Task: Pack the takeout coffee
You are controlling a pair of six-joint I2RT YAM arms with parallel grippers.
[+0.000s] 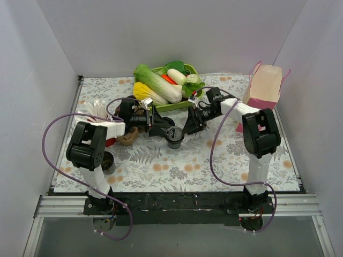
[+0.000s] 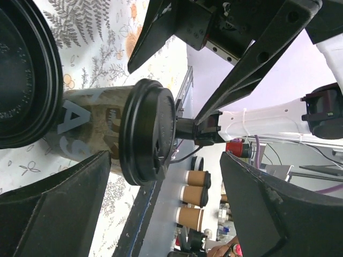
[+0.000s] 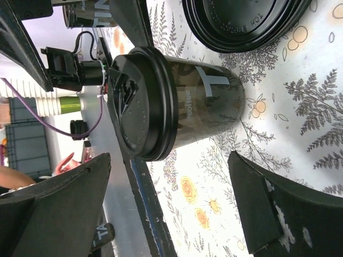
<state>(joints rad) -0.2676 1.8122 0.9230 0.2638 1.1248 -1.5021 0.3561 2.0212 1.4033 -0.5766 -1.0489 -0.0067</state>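
Floral table (image 1: 161, 171), grey walls. Left gripper (image 1: 163, 130) wide, right gripper (image 1: 187, 127) wide, both empty, tips facing each other. Cup (image 1: 174, 138) stands upright between them mid-table, lid on, axis vertical; neither seems to touch it. Both arms about equally near. Pink bag (image 1: 262, 85) sits far right, so the right arm looks better placed for the grab.

I am seeing the takeout coffee (image 1: 174, 137) standing upright near the middle of the flowered counter (image 1: 161, 166). It is a small dark cup carrying pale lettering and wearing its round black lid (image 2: 147, 131).
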